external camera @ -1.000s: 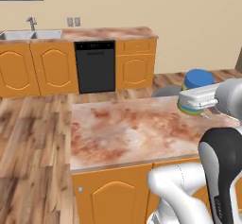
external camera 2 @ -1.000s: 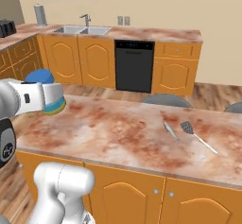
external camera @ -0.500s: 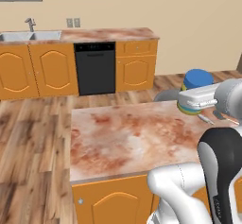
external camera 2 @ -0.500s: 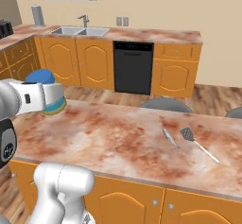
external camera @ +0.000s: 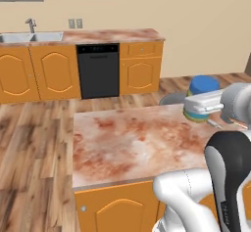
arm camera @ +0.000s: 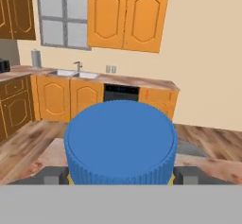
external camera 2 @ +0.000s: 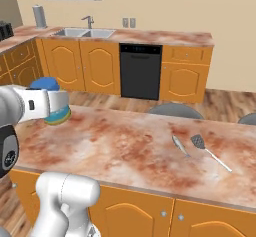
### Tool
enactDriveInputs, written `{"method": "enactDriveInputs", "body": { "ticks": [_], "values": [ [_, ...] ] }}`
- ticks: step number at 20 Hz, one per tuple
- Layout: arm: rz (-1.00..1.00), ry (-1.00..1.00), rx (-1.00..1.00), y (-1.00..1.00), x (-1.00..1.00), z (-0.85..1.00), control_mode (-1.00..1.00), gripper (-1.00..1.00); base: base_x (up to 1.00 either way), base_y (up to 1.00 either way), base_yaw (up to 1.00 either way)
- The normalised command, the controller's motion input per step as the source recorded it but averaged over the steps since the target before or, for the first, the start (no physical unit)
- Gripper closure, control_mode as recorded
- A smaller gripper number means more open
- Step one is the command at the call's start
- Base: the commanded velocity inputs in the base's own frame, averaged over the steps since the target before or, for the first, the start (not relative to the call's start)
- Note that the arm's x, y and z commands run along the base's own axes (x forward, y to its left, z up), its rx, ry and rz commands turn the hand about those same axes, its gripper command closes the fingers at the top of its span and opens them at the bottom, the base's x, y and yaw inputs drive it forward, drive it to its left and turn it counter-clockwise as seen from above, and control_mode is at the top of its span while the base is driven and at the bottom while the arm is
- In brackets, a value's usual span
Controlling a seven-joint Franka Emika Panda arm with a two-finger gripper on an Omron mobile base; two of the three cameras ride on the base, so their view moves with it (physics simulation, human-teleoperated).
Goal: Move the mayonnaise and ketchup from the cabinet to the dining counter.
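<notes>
Left base view: the gripper [external camera: 200, 106] sits at the far right edge of the dining counter [external camera: 127, 143], wrapped around the mayonnaise [external camera: 203, 91]. You can see the blue lid poking up above the white hand, with the pale yellow and teal bands peeking out under it. Whether the jar's base touches the stone I can't tell from here.

Right base view: same thing from the other side. The jar is at the left end of the marbled top, lid above the hand, label bands below it. A spatula [external camera 2: 210, 151] and a small silvery utensil [external camera 2: 178, 144] lie well apart from it, toward the right end. The far wall has a sink [external camera 2: 82, 32] and a black dishwasher [external camera 2: 140, 71].

Hand view: the blue ribbed lid is dead centre between the 2 finger tips [arm camera: 54, 175], which press on either side of the body just under it. So the jaws are spread wide but closed on the jar.

My take on handling: it's squat, rigid and probably fairly heavy for its size, with a smooth slick label. Gripping under the lid's lip looks like the safe spot.
</notes>
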Motion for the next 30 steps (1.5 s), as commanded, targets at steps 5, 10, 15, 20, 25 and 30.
{"method": "enactDriveInputs", "body": {
  "ticks": [5,10,15,20,25,30],
  "values": [
    [0.14,0.31,-0.02,0.0,0.61,-0.7,-1.0,1.0,0.0,0.0,0.0],
    [0.21,0.23,0.0,-0.11,0.71,-0.86,-1.0,1.0,0.0,0.0,0.0],
    [0.22,0.04,0.0,-0.32,0.72,-0.75,-1.0,1.0,0.0,0.0,0.0],
    [0.21,-0.05,0.03,-0.29,0.47,-0.51,-1.0,1.0,0.0,0.0,0.0],
    [0.12,0.0,0.04,-0.07,0.4,-0.39,-1.0,1.0,0.0,0.0,0.0],
    [0.06,0.0,0.02,-0.01,0.52,-0.38,-1.0,1.0,0.0,0.0,0.0]
  ]
}}
